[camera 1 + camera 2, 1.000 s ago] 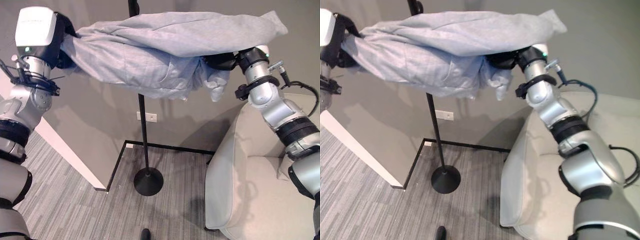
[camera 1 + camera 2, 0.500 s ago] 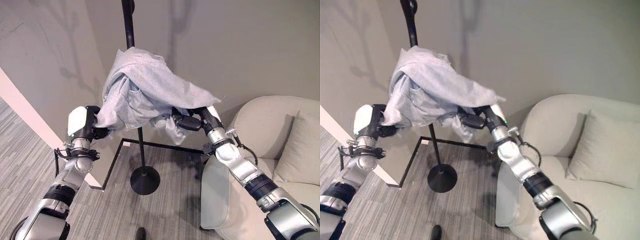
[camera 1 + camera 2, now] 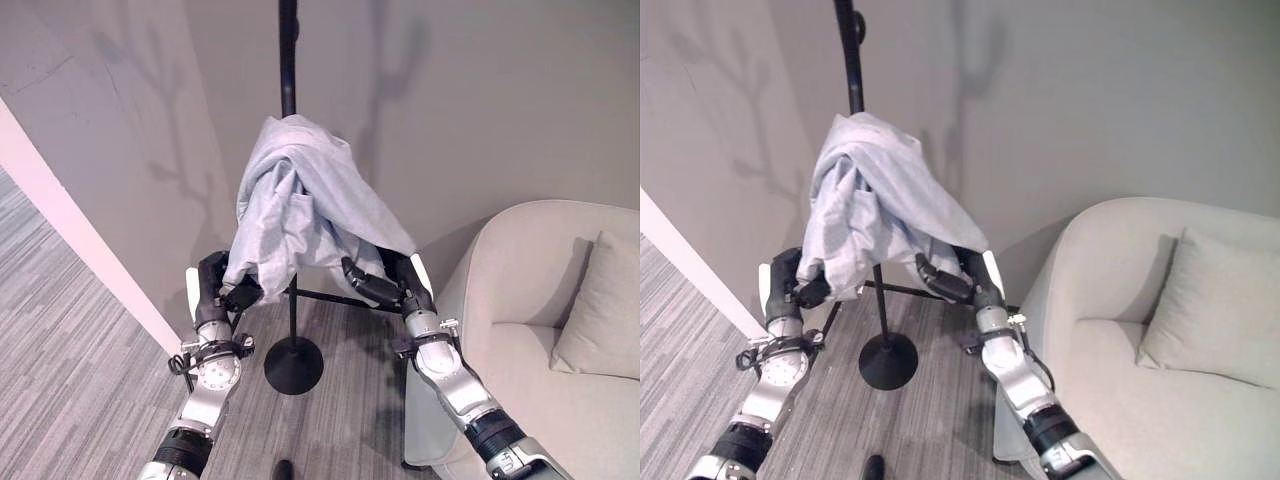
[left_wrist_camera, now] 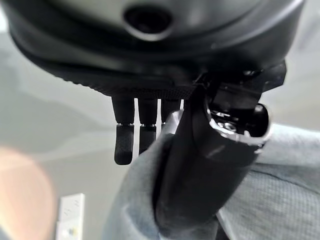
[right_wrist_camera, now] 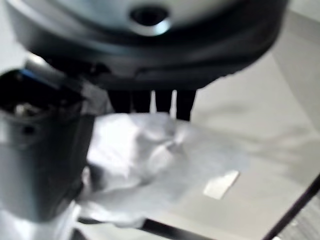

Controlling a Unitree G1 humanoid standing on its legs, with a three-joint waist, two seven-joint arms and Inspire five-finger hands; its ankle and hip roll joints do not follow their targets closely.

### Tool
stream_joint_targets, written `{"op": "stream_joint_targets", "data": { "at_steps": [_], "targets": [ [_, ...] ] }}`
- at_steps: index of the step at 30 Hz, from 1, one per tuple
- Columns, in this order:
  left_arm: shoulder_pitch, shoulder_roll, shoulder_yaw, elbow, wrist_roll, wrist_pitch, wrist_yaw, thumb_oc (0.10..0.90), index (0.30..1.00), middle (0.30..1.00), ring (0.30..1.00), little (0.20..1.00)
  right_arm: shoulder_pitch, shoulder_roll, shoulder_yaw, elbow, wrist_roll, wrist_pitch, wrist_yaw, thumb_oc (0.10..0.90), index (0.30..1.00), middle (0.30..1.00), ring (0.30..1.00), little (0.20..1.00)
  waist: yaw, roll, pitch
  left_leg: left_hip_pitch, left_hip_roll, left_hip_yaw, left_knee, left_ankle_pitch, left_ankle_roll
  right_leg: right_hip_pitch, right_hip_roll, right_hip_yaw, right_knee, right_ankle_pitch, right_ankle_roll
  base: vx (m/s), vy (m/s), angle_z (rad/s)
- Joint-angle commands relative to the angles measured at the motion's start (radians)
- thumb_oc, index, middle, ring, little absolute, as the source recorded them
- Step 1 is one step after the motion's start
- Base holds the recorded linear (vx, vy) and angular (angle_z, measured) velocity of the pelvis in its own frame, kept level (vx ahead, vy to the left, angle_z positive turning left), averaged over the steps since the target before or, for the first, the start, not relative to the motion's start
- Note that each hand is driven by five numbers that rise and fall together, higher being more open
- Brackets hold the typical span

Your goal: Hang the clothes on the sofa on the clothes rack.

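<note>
Above the fingers: light blue shirt (image 3: 300, 200) draped over the black clothes rack (image 3: 288, 60), its top bunched on the pole.
Left hand (image 3: 213, 290): fingers (image 4: 123, 142) and thumb pinching the shirt's low edge, seen close in the left wrist view.
Right hand (image 3: 385, 285): under the other low edge; fingers partly open, loosening their hold.
Sofa (image 3: 560, 330): beside the right hand, with a cushion (image 3: 600, 310) on it.
Step in hand: probably letting go so the shirt hangs alone.
How to do it well: open fingers slowly, one hand at a time; pull down and away, not sideways; avoid bumping the pole.
Risk: shirt sitting lopsided, could slide off to the floor (image 3: 80, 300).
</note>
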Motion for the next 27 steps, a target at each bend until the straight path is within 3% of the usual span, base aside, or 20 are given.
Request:
{"op": "stream_joint_targets", "data": {
  "at_steps": [1, 8, 14, 15, 20, 23, 25, 27],
  "targets": [
    [-0.017, 0.036, 0.046, 0.037, -0.058, -0.078, -0.008, 0.800, 0.900, 0.900, 0.900, 0.900, 0.014, -0.082, -0.059, -0.110, -0.026, -0.068, -0.005, 0.800, 0.900, 0.900, 0.900, 0.900, 0.011, 0.026, -0.057, 0.096, 0.053, 0.005, 0.002, -0.174, -0.026, -0.100, 0.002, -0.022, 0.024, 0.023, 0.014, 0.00, 0.000, 0.00],
    [0.065, -0.009, 0.076, 0.036, -0.172, -0.096, -0.075, 0.800, 0.900, 0.900, 0.900, 0.900, 0.084, -0.127, -0.098, -0.215, -0.031, -0.087, 0.040, 0.800, 0.900, 0.900, 0.900, 0.900, 0.010, 0.021, -0.063, 0.094, 0.053, 0.006, 0.002, -0.170, -0.025, -0.104, 0.002, -0.020, 0.027, 0.027, 0.014, -0.03, 0.002, -0.01],
    [0.143, -0.040, 0.082, 0.072, -0.329, -0.094, -0.194, 0.800, 0.900, 0.900, 0.900, 0.900, 0.149, -0.137, -0.144, -0.229, -0.001, -0.100, 0.065, 0.800, 0.900, 0.900, 0.900, 0.900, 0.011, 0.020, -0.062, 0.088, 0.055, 0.009, 0.004, -0.164, -0.024, -0.110, 0.003, -0.020, 0.031, 0.033, 0.015, -0.05, 0.003, 0.00],
    [0.183, -0.050, 0.065, 0.094, -0.459, -0.065, -0.293, 0.800, 0.900, 0.900, 0.900, 0.900, 0.177, -0.121, -0.158, -0.195, 0.003, -0.097, 0.061, 0.800, 0.900, 0.900, 0.900, 0.900, 0.011, 0.028, -0.059, 0.085, 0.055, 0.008, 0.006, -0.161, -0.021, -0.114, 0.003, -0.021, 0.035, 0.035, 0.015, -0.05, 0.012, -0.01],
    [0.229, -0.085, 0.109, 0.271, -0.572, -0.032, -0.417, 0.800, 0.900, 0.900, 0.900, 0.900, 0.286, -0.017, -0.209, -0.080, 0.001, -0.082, 0.026, 0.800, 0.900, 0.900, 0.900, 0.900, 0.009, 0.036, -0.061, 0.083, 0.055, 0.004, 0.008, -0.159, -0.020, -0.114, 0.002, -0.022, 0.038, 0.032, 0.015, -0.02, 0.009, 0.00],
    [0.216, -0.142, 0.167, 0.492, -0.650, 0.003, -0.419, 0.800, 0.900, 0.900, 0.900, 0.900, 0.345, 0.133, -0.256, 0.136, 0.238, -0.096, -0.003, 0.800, 0.900, 0.900, 0.900, 0.900, 0.004, 0.044, -0.063, 0.087, 0.054, 0.002, 0.009, -0.158, -0.022, -0.111, 0.004, -0.021, 0.041, 0.029, 0.012, 0.00, 0.000, 0.00],
    [0.212, -0.151, 0.198, 0.691, -0.616, 0.040, -0.441, 0.800, 0.900, 0.900, 0.900, 0.900, 0.364, 0.196, -0.251, 0.330, 0.431, -0.078, 0.053, 0.800, 0.900, 0.900, 0.900, 0.900, 0.004, 0.047, -0.064, 0.088, 0.053, 0.000, 0.010, -0.158, -0.025, -0.110, 0.005, -0.022, 0.044, 0.026, 0.008, 0.00, 0.000, 0.00],
    [0.208, -0.149, 0.209, 0.763, -0.604, 0.051, -0.451, 0.800, 0.900, 0.900, 0.900, 0.900, 0.358, 0.212, -0.250, 0.416, 0.508, -0.062, 0.085, 0.800, 0.900, 0.900, 0.900, 0.900, 0.006, 0.047, -0.064, 0.088, 0.052, -0.001, 0.011, -0.158, -0.026, -0.110, 0.006, -0.022, 0.044, 0.026, 0.007, 0.00, 0.009, 0.05]
  ]
}}
